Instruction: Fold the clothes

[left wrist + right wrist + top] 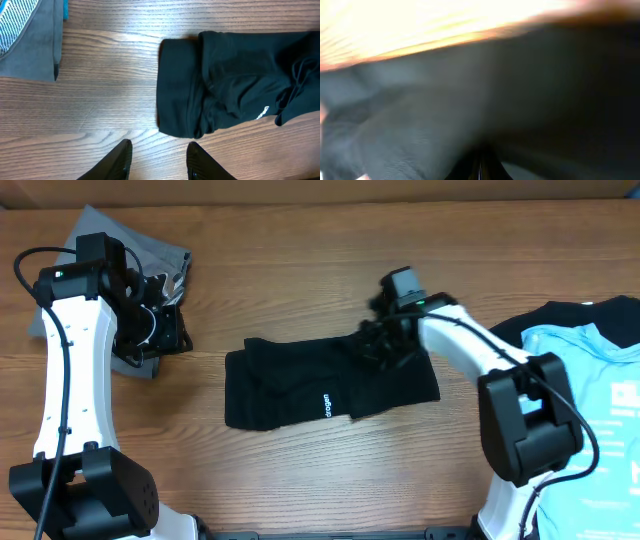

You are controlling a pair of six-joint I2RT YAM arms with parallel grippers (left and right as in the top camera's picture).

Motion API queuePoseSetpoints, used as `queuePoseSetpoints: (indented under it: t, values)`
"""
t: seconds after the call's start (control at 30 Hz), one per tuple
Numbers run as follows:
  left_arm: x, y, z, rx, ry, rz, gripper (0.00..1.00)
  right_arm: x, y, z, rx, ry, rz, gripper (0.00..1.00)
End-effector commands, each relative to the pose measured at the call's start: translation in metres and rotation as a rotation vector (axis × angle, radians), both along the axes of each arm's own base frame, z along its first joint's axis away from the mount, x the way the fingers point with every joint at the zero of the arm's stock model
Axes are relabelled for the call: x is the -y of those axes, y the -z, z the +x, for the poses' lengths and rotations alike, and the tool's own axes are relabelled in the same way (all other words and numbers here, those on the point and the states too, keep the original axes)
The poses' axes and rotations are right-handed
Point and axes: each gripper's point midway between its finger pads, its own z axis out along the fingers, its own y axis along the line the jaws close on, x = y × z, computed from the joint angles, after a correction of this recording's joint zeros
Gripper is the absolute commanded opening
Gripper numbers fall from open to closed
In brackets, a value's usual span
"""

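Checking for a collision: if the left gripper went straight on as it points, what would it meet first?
Likely the bare table, just short of the black shirt; the left gripper is open over wood, though depth is unclear.

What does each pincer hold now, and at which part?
The right pincer is shut on the black shirt, at its right end near the far edge. The left pincer holds nothing.

Matt black cloth shirt [300, 385] on smooth, faintly glossy wood-grain table [300, 280]; grey trousers [32, 50] perhaps soft brushed fabric.
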Motion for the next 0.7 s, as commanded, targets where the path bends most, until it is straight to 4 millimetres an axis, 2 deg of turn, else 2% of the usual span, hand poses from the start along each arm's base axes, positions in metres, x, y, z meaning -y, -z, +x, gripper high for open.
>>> queuePoseSetpoints:
  t: [0.0,0.1,0.17,0.27,0.33,0.43,0.57,0.67]
  values:
    - [-0.002,-0.012,0.003,0.044,0.011,0.002,0.40,-0.060,-0.048,-0.015,0.126,-0.253,0.256,0.04]
    - [-0.002,-0.009,0.000,0.027,0.011,-0.002,0.49,-0.056,-0.061,-0.009,0.182,-0.239,0.207,0.04]
    - [0.000,-0.003,-0.005,0.006,0.011,-0.010,0.56,-0.041,-0.067,-0.002,0.215,-0.202,0.136,0.04]
    - [0.007,0.013,-0.011,-0.028,0.013,-0.052,0.61,-0.013,-0.079,0.004,0.240,-0.139,0.034,0.04]
    - [0.023,0.029,-0.012,-0.029,0.020,-0.148,0.67,0.013,-0.089,0.005,0.247,-0.086,-0.039,0.04]
    - [0.048,0.052,-0.008,0.010,0.042,-0.278,0.75,0.034,-0.097,-0.001,0.227,-0.047,-0.075,0.04]
    - [0.078,0.079,-0.003,0.086,0.102,-0.395,1.00,0.049,-0.095,-0.010,0.169,-0.022,-0.095,0.04]
    - [0.091,0.100,-0.006,0.111,0.149,-0.385,1.00,0.054,-0.093,-0.015,0.138,-0.018,-0.105,0.04]
